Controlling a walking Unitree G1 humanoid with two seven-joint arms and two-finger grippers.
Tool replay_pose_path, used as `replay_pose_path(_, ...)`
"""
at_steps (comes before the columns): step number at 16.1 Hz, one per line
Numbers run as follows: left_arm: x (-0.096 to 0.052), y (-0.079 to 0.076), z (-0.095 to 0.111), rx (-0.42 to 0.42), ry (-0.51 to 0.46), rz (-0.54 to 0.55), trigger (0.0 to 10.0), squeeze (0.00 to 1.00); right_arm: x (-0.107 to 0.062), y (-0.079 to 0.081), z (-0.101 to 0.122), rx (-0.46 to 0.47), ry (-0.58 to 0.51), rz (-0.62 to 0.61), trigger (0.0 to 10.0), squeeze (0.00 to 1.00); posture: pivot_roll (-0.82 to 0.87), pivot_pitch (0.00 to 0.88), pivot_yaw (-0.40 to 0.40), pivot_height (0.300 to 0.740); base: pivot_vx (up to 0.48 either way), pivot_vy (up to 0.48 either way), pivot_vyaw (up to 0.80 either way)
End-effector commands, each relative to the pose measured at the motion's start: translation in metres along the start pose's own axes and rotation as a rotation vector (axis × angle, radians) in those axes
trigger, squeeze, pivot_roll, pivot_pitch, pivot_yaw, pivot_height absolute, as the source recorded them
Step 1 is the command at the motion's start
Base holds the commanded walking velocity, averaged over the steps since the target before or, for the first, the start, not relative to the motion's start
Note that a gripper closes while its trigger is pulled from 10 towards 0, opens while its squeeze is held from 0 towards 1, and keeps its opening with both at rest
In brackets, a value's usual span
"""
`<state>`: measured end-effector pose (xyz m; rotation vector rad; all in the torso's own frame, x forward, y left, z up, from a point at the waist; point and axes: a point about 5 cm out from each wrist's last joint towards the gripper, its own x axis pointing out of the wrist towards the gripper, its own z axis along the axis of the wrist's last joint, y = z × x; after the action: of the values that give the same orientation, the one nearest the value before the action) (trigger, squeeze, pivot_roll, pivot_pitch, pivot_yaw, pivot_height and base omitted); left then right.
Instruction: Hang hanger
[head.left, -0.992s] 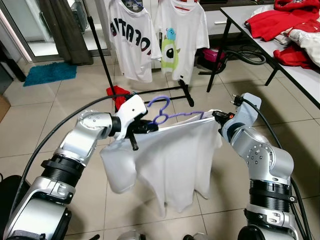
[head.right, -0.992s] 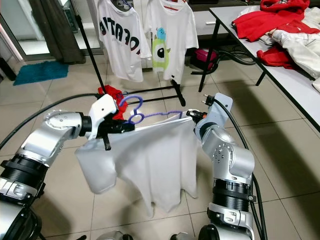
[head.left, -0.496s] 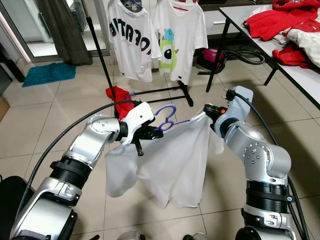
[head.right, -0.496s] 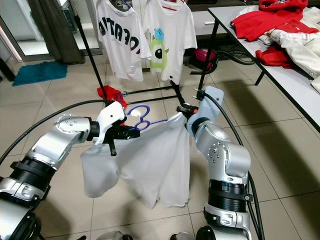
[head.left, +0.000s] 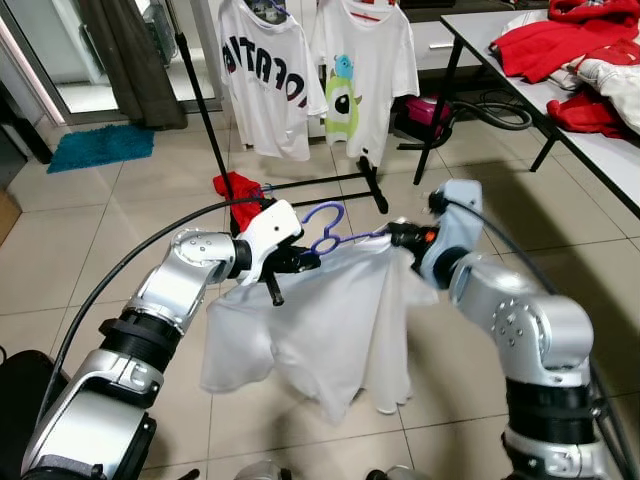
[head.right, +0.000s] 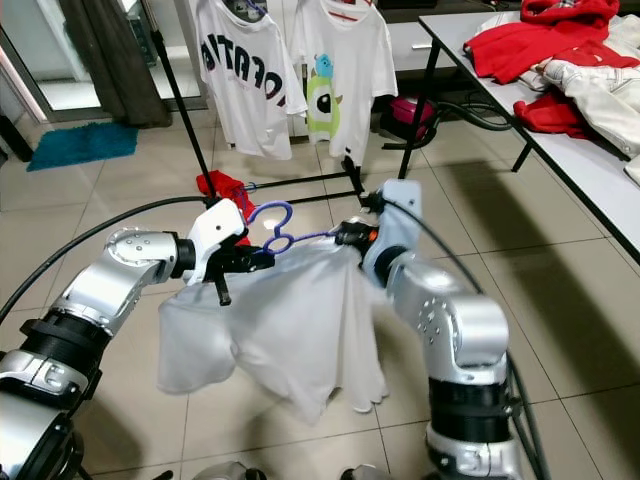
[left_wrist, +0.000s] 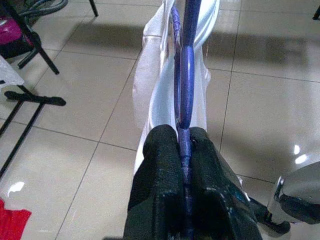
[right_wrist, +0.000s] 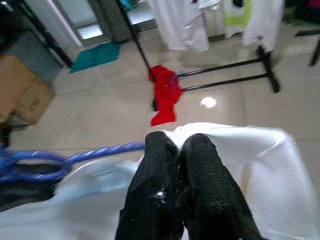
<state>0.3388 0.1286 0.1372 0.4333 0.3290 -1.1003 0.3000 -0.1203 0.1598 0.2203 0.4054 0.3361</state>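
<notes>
A purple hanger (head.left: 330, 232) carries a white T-shirt (head.left: 320, 320) that droops toward the tiled floor in front of me. My left gripper (head.left: 297, 262) is shut on the hanger's left arm; in the left wrist view the purple bar (left_wrist: 187, 85) runs out from between its fingers (left_wrist: 157, 170). My right gripper (head.left: 398, 236) is shut on the shirt's right shoulder, where white cloth (right_wrist: 235, 150) bunches around the fingers (right_wrist: 200, 160). The black clothes rack (head.left: 215, 140) stands ahead with two printed white T-shirts (head.left: 268, 85) hanging on it.
A red garment (head.left: 238, 190) lies at the rack's foot. A white table (head.left: 590, 120) with red clothes (head.left: 560, 45) runs along the right. Black cables (head.left: 480, 110) lie under it. A teal mat (head.left: 100, 145) and dark curtain (head.left: 125, 50) are at far left.
Both grippers have come closer together, so the shirt hangs bunched and narrower. The right arm has swung left and the hanger sits a little lower.
</notes>
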Motion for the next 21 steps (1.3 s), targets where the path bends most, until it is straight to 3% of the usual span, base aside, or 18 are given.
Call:
replay_pose_path(1,-0.004,0.006,0.007,0.018,-0.023,0.011,0.0,0.0,-0.004,0.005,0.006,-0.015,-0.024,0.036,10.0,1.0,-0.12,0.0,0.054,0.74,0.0,0.0,0.0)
replay_pose_path(6,-0.013,0.01,0.007,0.05,-0.04,-0.006,0.0,0.0,-0.011,0.002,0.022,-0.077,-0.069,0.075,10.0,1.0,-0.13,0.0,0.055,0.74,0.0,0.0,0.0)
replay_pose_path(8,-0.019,0.011,0.009,0.079,-0.07,-0.068,0.0,0.0,-0.023,0.004,0.041,-0.374,-0.191,0.234,10.0,1.0,-0.13,0.0,0.059,0.74,0.0,0.0,0.0)
replay_pose_path(10,-0.027,0.005,0.015,0.108,-0.12,-0.197,0.0,0.0,-0.039,0.01,0.044,-0.598,-0.179,0.467,10.0,1.0,-0.13,0.0,0.061,0.74,0.0,0.0,0.0)
replay_pose_path(14,-0.034,0.001,0.017,0.138,-0.129,-0.3,0.0,0.0,-0.044,0.011,0.038,-0.746,-0.098,0.617,10.0,1.0,-0.13,0.0,0.056,0.74,0.0,0.0,0.0)
replay_pose_path(15,-0.036,-0.001,0.017,0.149,-0.129,-0.327,0.0,0.0,-0.044,0.01,0.034,-0.791,-0.067,0.654,10.0,0.71,-0.13,0.0,0.055,0.74,0.0,0.0,0.0)
replay_pose_path(16,-0.037,-0.004,0.02,0.179,-0.133,-0.382,0.0,0.0,-0.044,0.013,0.025,-0.841,-0.016,0.733,10.0,0.0,-0.13,0.0,0.055,0.74,0.0,0.0,0.0)
replay_pose_path(20,-0.036,-0.011,0.029,0.248,-0.11,-0.466,0.0,0.0,-0.039,0.025,0.009,-0.822,0.051,0.865,10.0,0.0,-0.12,0.0,0.056,0.74,0.0,0.0,0.0)
replay_pose_path(21,-0.035,-0.011,0.03,0.255,-0.109,-0.475,0.0,0.0,-0.038,0.027,0.006,-0.808,0.064,0.881,4.4,0.0,-0.12,0.0,0.058,0.74,0.0,0.0,0.0)
